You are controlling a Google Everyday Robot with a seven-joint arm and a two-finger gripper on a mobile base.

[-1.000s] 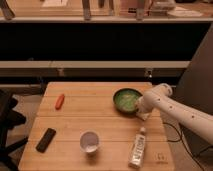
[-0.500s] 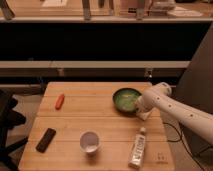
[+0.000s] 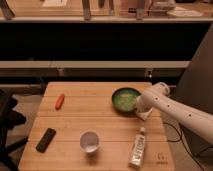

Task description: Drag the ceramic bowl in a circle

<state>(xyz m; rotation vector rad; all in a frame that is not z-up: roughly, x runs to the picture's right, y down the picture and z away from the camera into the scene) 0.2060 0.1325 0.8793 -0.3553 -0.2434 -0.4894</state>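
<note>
The ceramic bowl (image 3: 125,99), round and dark green with a paler green inside, sits on the wooden table (image 3: 95,120) toward its back right. My white arm reaches in from the right, and the gripper (image 3: 141,113) is down at the bowl's right front rim, touching or very close to it. The arm's end hides the fingers, which are shut; I cannot tell whether they hold the rim.
A white cup (image 3: 90,141) stands at the front middle. A bottle (image 3: 138,147) lies at the front right, a black rectangular object (image 3: 46,139) at the front left, and a small red-orange item (image 3: 60,101) at the back left. Dark shelving runs behind the table.
</note>
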